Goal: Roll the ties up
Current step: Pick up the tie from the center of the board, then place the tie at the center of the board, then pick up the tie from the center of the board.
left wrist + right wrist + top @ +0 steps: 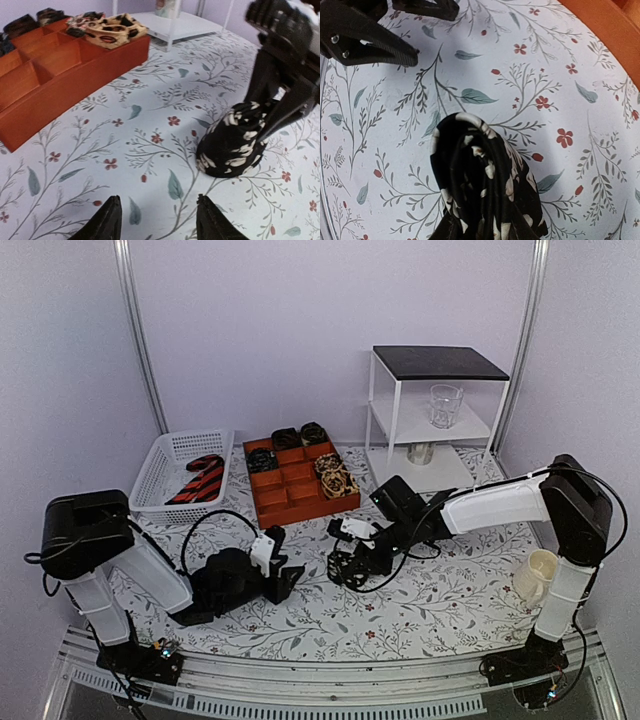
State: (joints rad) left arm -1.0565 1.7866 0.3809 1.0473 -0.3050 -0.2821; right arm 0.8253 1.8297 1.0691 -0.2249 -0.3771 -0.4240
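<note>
A black tie with pale blotches, rolled into a coil (232,142), sits on the flowered tablecloth at mid table. It also shows in the right wrist view (482,180) and in the top view (347,565). My right gripper (352,564) is shut on this coil from above. My left gripper (284,578) is open and empty, low over the cloth a short way left of the coil; its fingertips (111,217) show in the left wrist view. A red-and-black striped tie (198,480) lies in the white basket (160,462).
An orange divided tray (290,498) behind the grippers holds several rolled ties (335,476). A white shelf unit (432,420) with a glass (444,405) stands at the back right. A cream mug (536,576) stands by the right arm's base.
</note>
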